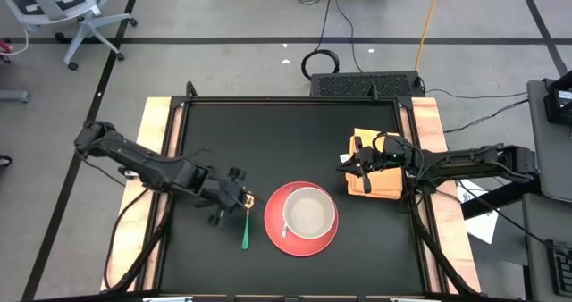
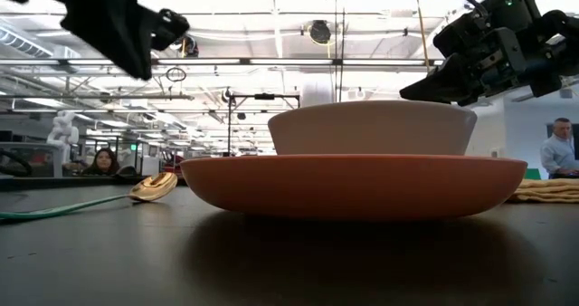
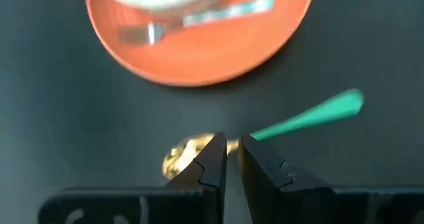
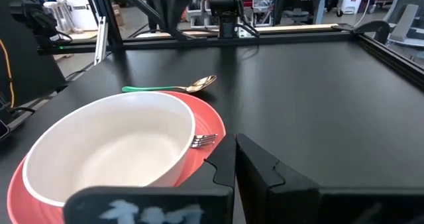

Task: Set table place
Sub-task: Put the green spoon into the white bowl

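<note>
Flanking red plate [image 1: 302, 239]: spoon [image 1: 246, 223] left, napkin [image 1: 375, 175] at table [image 1: 268, 132] edge.

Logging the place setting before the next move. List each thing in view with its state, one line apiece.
spoon: flat on the table, left of the plate.
plate: upright, carrying bowl and fork.
bowl: upright, empty.
fork: on the plate rim beside the bowl.
napkin: at the table's right edge.
left gripper: nearly closed above the spoon.
right gripper: shut, empty.

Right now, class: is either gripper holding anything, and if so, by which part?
Nothing is held. The left gripper hovers just above the spoon, near its gold bowl, fingers nearly closed on nothing. The right gripper is shut and empty above the yellow cloth.
</note>
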